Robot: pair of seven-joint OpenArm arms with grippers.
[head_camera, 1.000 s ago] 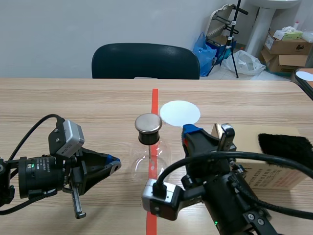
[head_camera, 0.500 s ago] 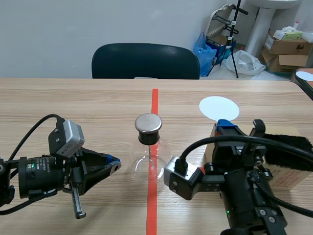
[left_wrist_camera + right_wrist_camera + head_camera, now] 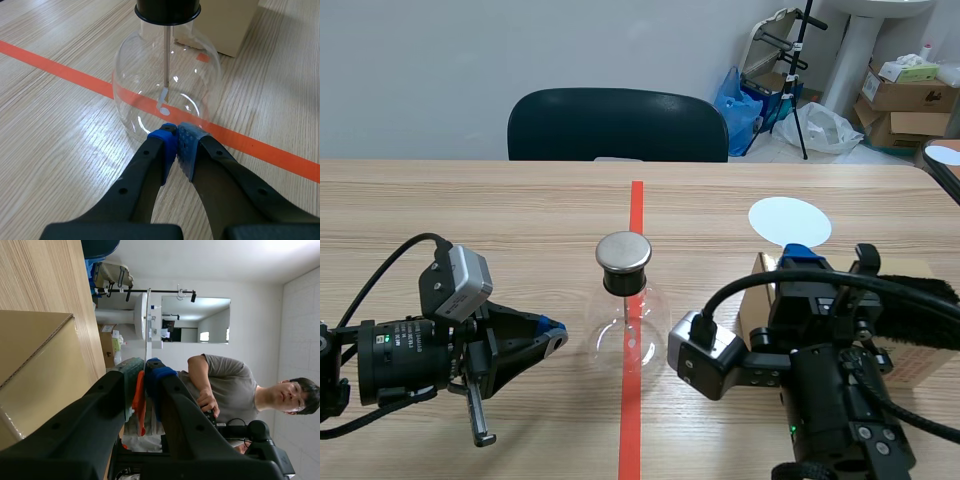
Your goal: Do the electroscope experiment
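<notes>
Arms: You have two black robot arms in shot, one coming in from each side, both low over the table.
Electroscope: One clear round glass flask with a black stopper and a flat metal cap stands at the middle of the table, right on the tape line. One thin metal rod hangs inside it and ends in small thin foil leaves.
Left end effector: Your left end effector lies low, its two fingers pressed together on nothing. The blue tips sit just beside the flask's lower glass wall, and you cannot tell whether they touch.
Right end effector: Your right end effector is clamped on one flat white round disc with an orange grip, held up to the right of the flask and well apart from its cap.
Box: One brown cardboard box sits at the table's right, under that raised arm. One black furry cloth lies on top of it.
Table: One light wood-grain table carries one orange-red tape line, which runs away from you down the middle.
Room: One dark chair stands at the far edge against a pale wall. The right corner holds stacked cardboard boxes, one blue bag, one white plastic bag and one black stand. The right wrist view catches one person in a grey T-shirt.
</notes>
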